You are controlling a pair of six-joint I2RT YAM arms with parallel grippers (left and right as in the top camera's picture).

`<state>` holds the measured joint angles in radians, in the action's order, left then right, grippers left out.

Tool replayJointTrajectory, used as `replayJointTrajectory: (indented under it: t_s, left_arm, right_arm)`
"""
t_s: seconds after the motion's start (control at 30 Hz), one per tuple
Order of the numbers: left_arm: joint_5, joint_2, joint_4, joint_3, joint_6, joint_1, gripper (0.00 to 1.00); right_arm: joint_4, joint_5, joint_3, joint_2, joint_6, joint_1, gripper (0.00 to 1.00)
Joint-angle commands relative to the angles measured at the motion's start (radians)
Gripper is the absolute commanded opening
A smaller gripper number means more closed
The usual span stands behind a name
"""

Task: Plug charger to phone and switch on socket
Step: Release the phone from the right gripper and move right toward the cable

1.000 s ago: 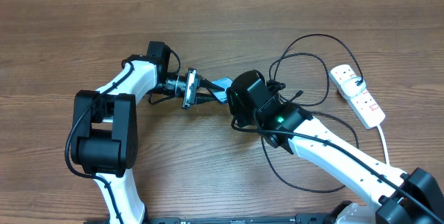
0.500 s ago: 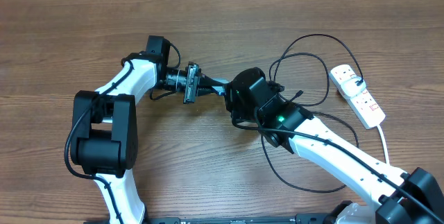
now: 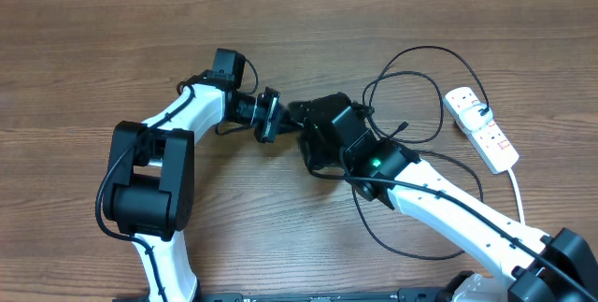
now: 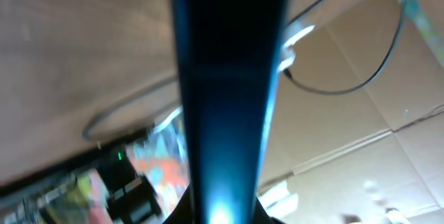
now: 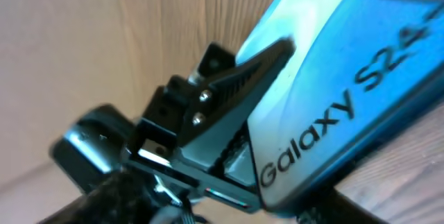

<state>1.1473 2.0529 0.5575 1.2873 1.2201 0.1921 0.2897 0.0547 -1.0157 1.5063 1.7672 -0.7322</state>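
Note:
My left gripper (image 3: 282, 119) is shut on the phone (image 5: 326, 92), a slim handset with a light blue screen and dark lettering. One black finger (image 5: 232, 78) lies across the screen. In the left wrist view the phone (image 4: 225, 78) runs edge-on up the middle. My right gripper (image 5: 222, 209) is at the phone's near end, its dark blurred jaws apart on either side; from overhead its wrist (image 3: 329, 132) hides it. The charger (image 3: 411, 82), a thin black cable, loops toward the socket (image 3: 482, 130), a white strip at the right.
More black cable loops over the wood near my right forearm (image 3: 448, 210). The strip's white cord (image 3: 517, 194) trails toward the front edge. Bare wooden table (image 3: 112, 50) lies left and behind.
My left gripper has closed on the phone, shifted right and turned it, so its screen no longer shows from overhead. My right gripper's jaws have opened.

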Motion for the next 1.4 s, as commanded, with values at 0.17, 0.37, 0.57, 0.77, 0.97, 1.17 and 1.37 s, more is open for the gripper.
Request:
replayJointTrajectory:
  t_s: [0.17,0.37,0.57,0.77,0.97,1.17,1.37]
  left_arm:
    - [0.073,0.002,-0.035,-0.001,-0.117,-0.057,0.04]
    - [0.269,0.002,-0.035,-0.001,-0.126,-0.062,0.04]
    - [0.320,0.002,-0.035,-0.001,-0.143,-0.061,0.04]
    - [0.321,0.002,-0.035,-0.001,-0.143,-0.060,0.04]
    - [0.357,0.002,-0.035,-0.001,-0.151,-0.061,0.04]
    - [0.365,0.002,-0.035,-0.001,-0.163,-0.061,0.04]
    - [0.365,0.002,-0.035,-0.001,-0.167,-0.061,0.04]
  right_arm:
    - [0.081,-0.016,-0.037,-0.106,-0.560,0.150,1.00]
    - [0.332,-0.016,-0.063,-0.186,-0.798,0.273,1.00]
    - [0.468,0.071,-0.039,-0.180,-1.063,0.306,0.86]
    - [0.529,0.138,-0.018,-0.052,-0.860,0.307,0.67]
    - [0.479,0.117,-0.019,0.117,-0.807,0.330,0.62]
    - [0.452,0.098,-0.019,0.198,-0.761,0.386,0.56]
    - [0.410,0.082,-0.019,0.211,-0.772,0.431,0.55]
